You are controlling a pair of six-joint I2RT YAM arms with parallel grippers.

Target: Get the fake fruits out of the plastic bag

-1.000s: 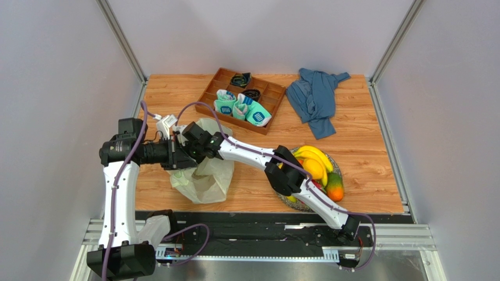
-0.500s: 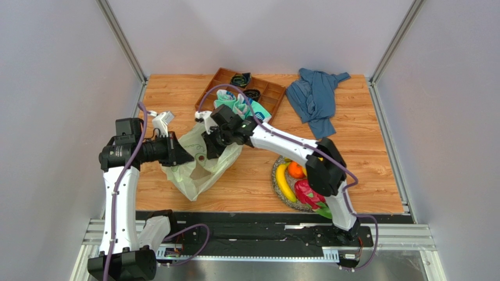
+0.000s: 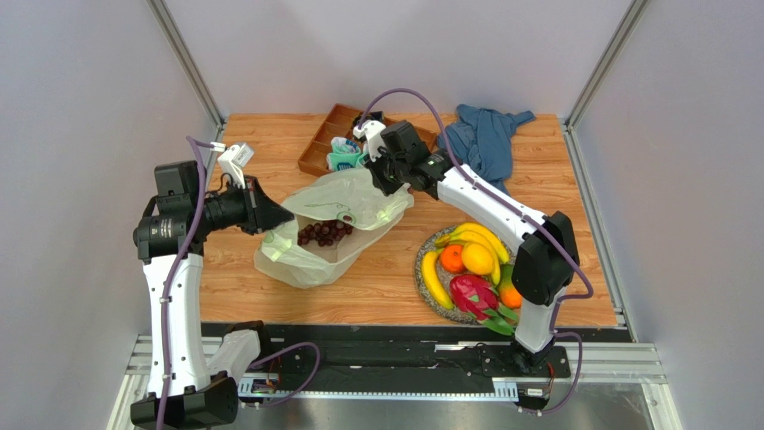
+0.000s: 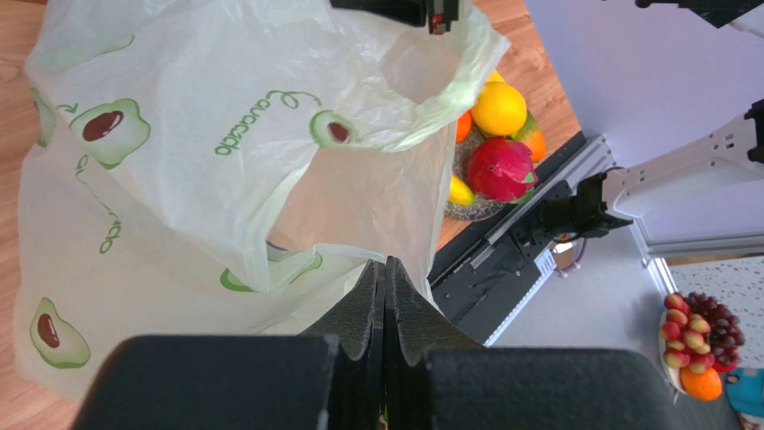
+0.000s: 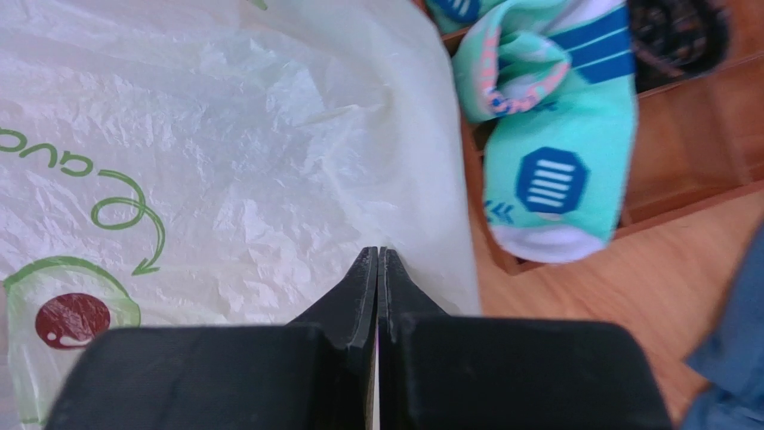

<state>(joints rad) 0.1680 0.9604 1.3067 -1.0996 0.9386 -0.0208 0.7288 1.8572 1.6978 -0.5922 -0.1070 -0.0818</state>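
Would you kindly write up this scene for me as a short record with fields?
Left pincer: shut on the plastic bag, at its left side
Right pincer: shut on the bag's far right side
In bag: purple grapes
On plate: bananas, orange, dragon fruit
Behind: sock tray, blue cloth

Bright, even, diffuse light from overhead fills all three views, with no harsh glare. From above, the wooden table [image 3: 556,224] is sharp and evenly lit. Shadows are faint and soft, the clearest along the 6 o'clock edge of the plastic bag [image 3: 309,269]. In the left wrist view the bag glows as light passes through it, and the left gripper [image 4: 386,269] at 6 o'clock is dark and soft-focused. In the right wrist view the bag nearly washes out toward 12 o'clock — the right gripper [image 5: 377,260] and the blue cloth [image 5: 731,358] at 4 o'clock are blurred.
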